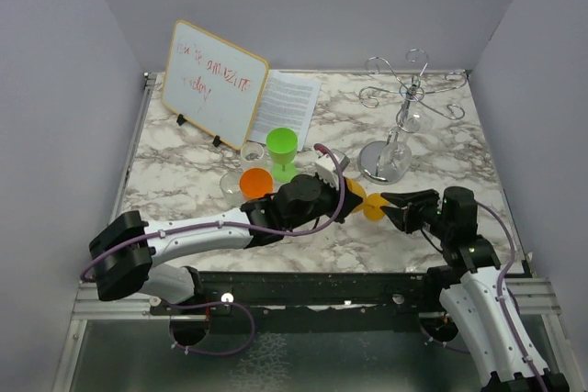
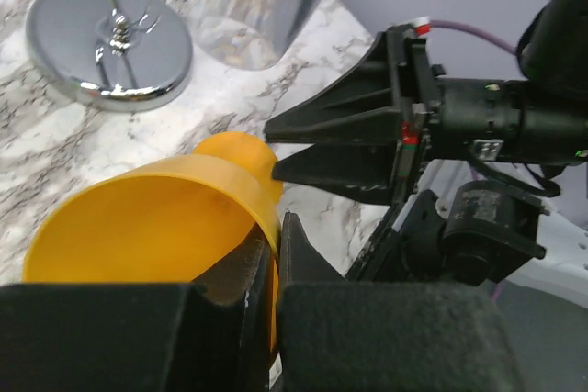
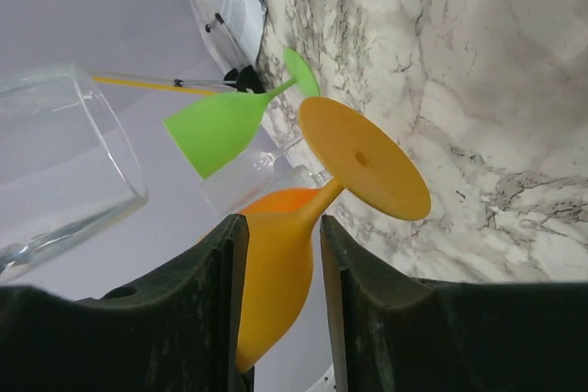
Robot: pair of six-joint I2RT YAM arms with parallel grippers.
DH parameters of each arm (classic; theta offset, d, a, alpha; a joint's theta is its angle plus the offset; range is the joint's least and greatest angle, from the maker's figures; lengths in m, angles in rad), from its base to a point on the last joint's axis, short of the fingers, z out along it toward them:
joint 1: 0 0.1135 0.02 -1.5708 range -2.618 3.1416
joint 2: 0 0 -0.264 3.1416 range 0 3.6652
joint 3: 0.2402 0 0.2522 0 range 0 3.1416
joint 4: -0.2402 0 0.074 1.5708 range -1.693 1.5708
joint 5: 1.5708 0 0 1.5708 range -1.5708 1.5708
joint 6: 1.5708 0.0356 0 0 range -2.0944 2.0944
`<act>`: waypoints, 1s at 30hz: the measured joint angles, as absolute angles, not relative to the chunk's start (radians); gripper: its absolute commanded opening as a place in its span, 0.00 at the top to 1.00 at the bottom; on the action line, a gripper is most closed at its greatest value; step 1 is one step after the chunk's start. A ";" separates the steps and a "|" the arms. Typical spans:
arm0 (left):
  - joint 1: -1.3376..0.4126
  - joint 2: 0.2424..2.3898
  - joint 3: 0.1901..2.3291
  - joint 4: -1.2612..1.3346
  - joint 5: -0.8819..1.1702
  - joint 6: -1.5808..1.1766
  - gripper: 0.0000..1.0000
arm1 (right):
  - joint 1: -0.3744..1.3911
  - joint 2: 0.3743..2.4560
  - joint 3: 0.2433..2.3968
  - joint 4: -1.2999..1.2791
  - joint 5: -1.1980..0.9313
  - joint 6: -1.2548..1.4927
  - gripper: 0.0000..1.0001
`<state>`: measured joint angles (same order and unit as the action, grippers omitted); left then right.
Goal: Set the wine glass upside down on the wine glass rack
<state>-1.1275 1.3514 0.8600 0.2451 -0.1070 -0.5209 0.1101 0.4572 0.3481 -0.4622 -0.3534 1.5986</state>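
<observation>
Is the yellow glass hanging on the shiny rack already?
No, the yellow wine glass is held low over the table by the left gripper, apart from the wine glass rack.

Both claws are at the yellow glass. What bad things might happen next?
1. The left claw pinches only the thin rim of the yellow glass. If it lets go before the right claw has a firm hold, the glass may fall on the table.
2. The right claw is still open at the foot of the glass, so the glass might slip away as it closes.
3. The green glass stands close by; a wide swing might knock it over.
</observation>
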 measured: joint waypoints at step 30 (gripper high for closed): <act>-1.226 1.467 0.857 0.535 -0.171 -0.405 1.00 | 0.110 0.463 0.345 -0.487 -0.346 1.754 0.64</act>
<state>-1.2263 1.4673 0.8574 0.5354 -0.1707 -0.4049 0.1097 0.4629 0.3447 -0.4866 -0.3458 1.7538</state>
